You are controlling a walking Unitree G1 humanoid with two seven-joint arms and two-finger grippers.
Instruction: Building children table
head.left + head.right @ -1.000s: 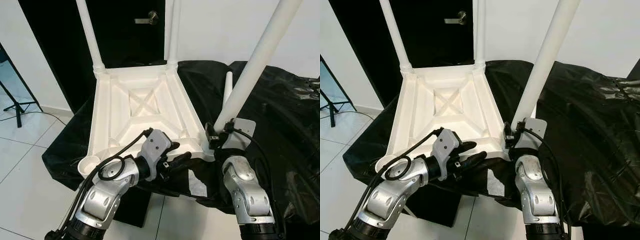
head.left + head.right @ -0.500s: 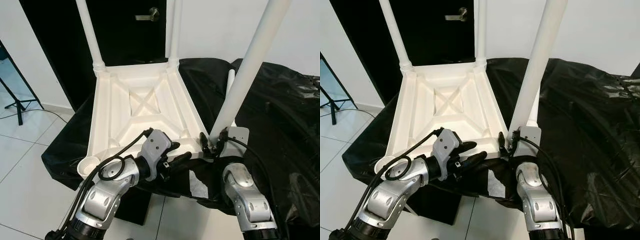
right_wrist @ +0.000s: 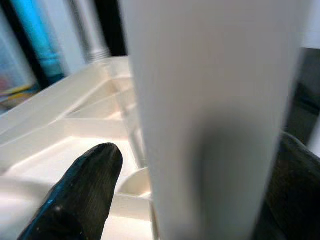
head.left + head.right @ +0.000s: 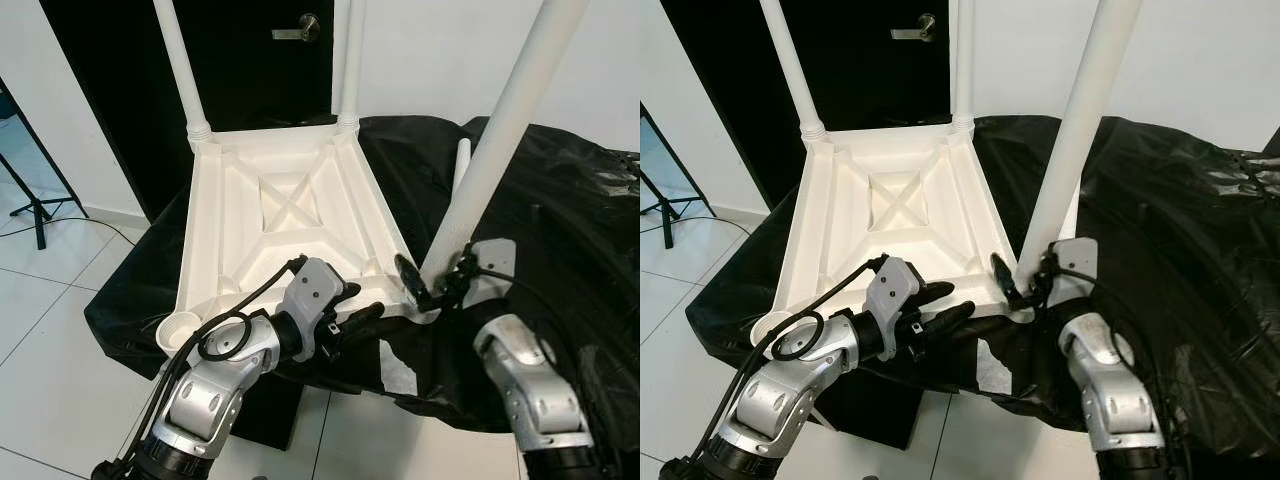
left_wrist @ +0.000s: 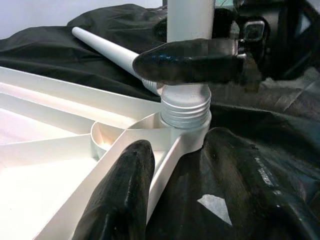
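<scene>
A white children's table [image 4: 250, 230] lies upside down on a black cloth [image 4: 560, 220]. Two legs [image 4: 180, 60] stand in its far corners. A third leg [image 4: 500, 130] stands in the near right corner socket [image 5: 185, 120], its threaded end showing. My right gripper [image 4: 430, 280] is open around that leg just above the socket, one finger [image 3: 85, 190] on each side. My left gripper [image 4: 355, 305] is open astride the table's near rim beside that corner, with a gap on the outer side. A fourth leg [image 4: 458, 165] lies loose on the cloth behind.
The near left corner socket [image 4: 178, 325] holds no leg. A dark door with a metal handle [image 4: 305, 28] is behind the table. A tripod stand [image 4: 35, 210] is on the white tiled floor at the left. A pale patch [image 4: 395, 370] shows in the cloth's front.
My right wrist has swung out to the right around the third leg's base, and one finger now shows on the leg's left. The leg stands less tilted. My left arm has not moved.
</scene>
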